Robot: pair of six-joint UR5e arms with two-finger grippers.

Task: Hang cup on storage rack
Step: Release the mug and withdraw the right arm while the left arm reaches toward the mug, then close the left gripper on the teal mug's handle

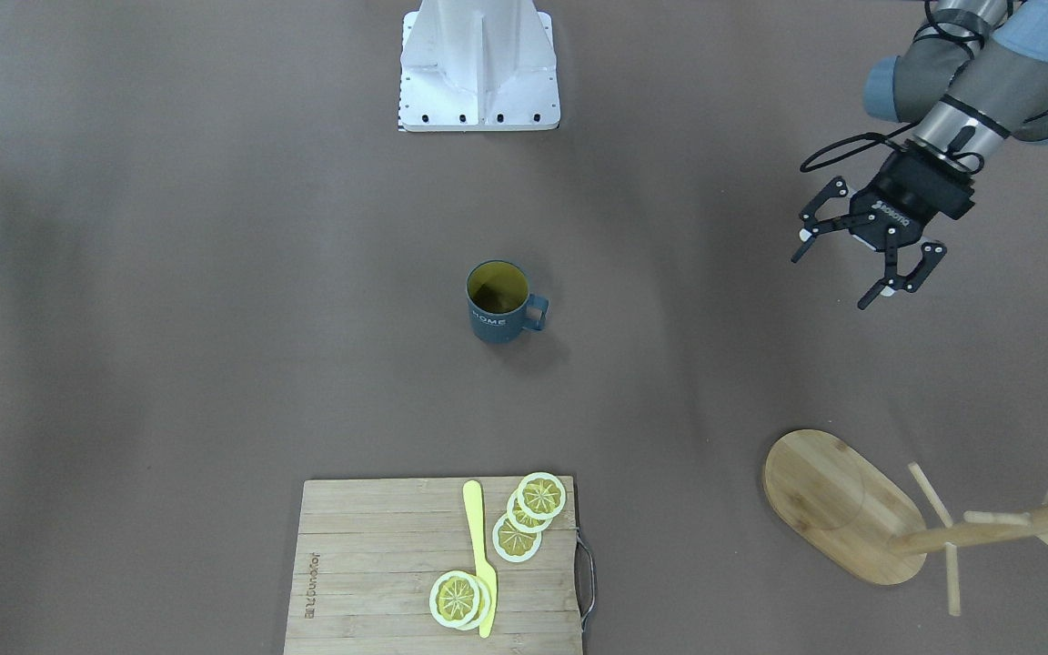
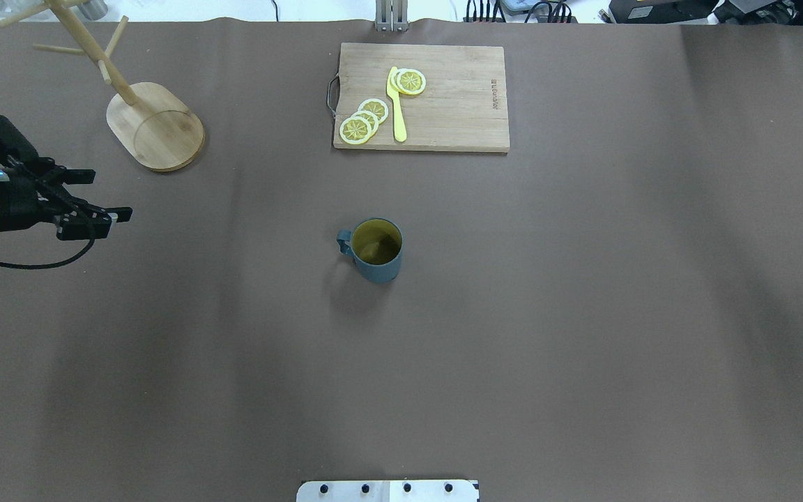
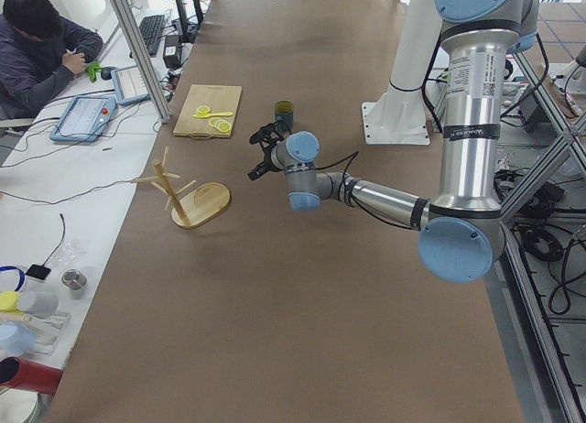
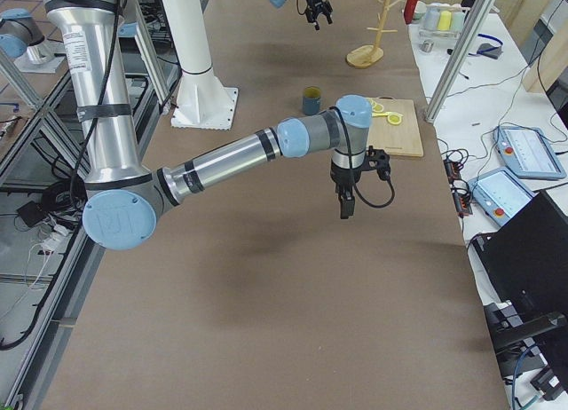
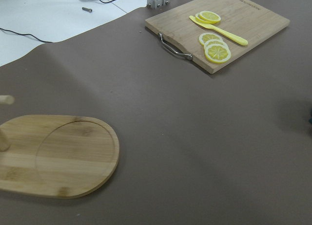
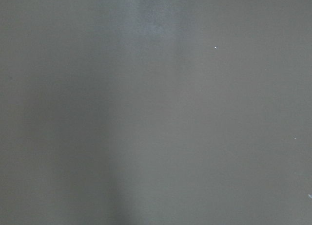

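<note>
Our left claw hangs wide open, well apart from the cup. Approaching carelessly, we could clip its handle and topple it. Right claw: also wide open.

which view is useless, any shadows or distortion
Right wrist view: only flat brown table cover, no detail. Overhead view: the slate-blue mug with yellow inside casts a soft shadow lower left. Front-facing view: the upright bamboo mug tree looks tipped sideways, corner perspective.
</note>
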